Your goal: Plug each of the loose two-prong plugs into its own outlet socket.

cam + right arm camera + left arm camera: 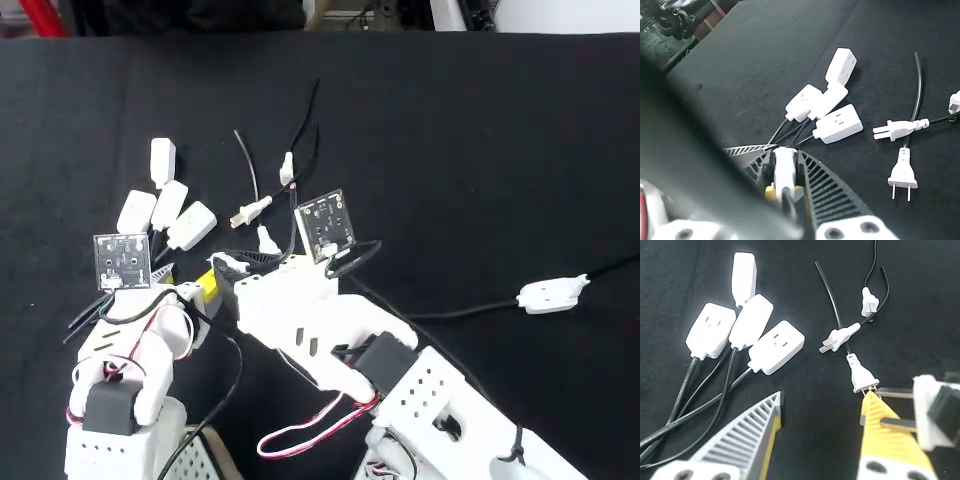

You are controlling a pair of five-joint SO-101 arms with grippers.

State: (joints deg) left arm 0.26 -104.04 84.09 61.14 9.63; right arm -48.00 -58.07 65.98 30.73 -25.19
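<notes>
White plug (785,166) clamped in right fingers (826,191); left fingers (746,434) spread apart.

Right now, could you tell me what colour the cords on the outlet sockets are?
Black; the cords show best in the left wrist view.

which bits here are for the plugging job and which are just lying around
For the job: four sockets; three loose plugs; a fourth plug, held in the right gripper.

Also for the job: the white socket apart from the rest, a plug already in it. Just lying about: nothing on the table; the two square circuit boards are fixed to the arms.
</notes>
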